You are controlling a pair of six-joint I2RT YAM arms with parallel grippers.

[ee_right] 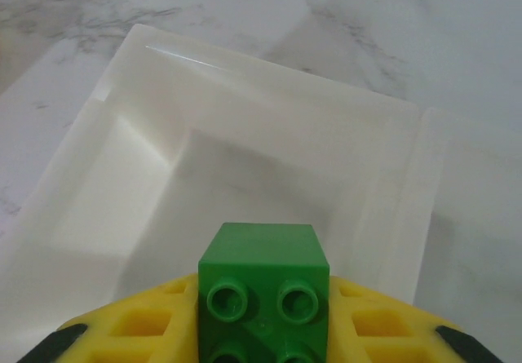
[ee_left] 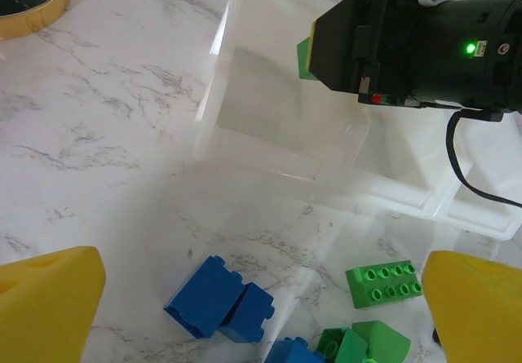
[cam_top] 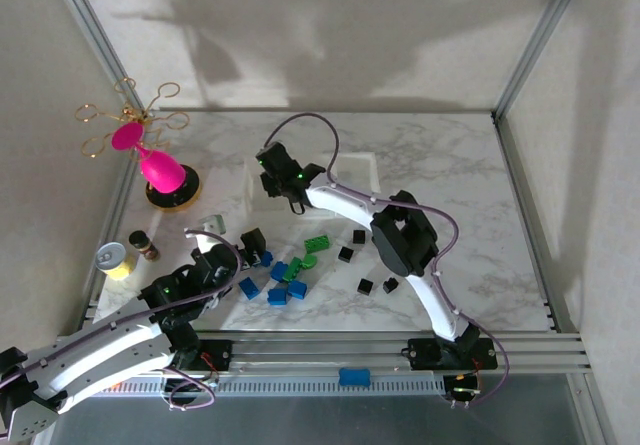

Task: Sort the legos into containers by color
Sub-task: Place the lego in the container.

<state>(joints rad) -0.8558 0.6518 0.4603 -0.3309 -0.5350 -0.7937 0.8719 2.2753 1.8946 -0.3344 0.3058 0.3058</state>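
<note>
From the top camera you see your right gripper (cam_top: 283,183) hanging over the left end of the containers (cam_top: 352,168), the row of translucent trays toward the back of the marble table (cam_top: 450,195). The loose legos (cam_top: 297,290) lie nearer the arm bases, blue and green ones clustered together and black ones scattered to their right. Your left gripper (cam_top: 256,245) hovers well above the table just beside that cluster, spread wide with nothing between its fingers.

In the left wrist view, its yellow fingers (ee_left: 49,306) stand at either edge of the picture, well apart. Between them lies a blue brick (ee_left: 218,299). Nearer the right finger lies a flat green eight-stud brick (ee_left: 383,283), studs up, its long axis running left to right and rising slightly to the right. Beyond them the right gripper hovers over the nearest tray, with a green corner poking out of its jaws.

In the right wrist view, the jaws are pinched narrow on a green brick (ee_right: 263,285), held between the yellow pads (ee_right: 139,330) above the tray's hollow. Its studs point at the camera. It looks square, two studs by two, so you get no clear long axis, though its lower part is cut off by the picture's edge.
</note>
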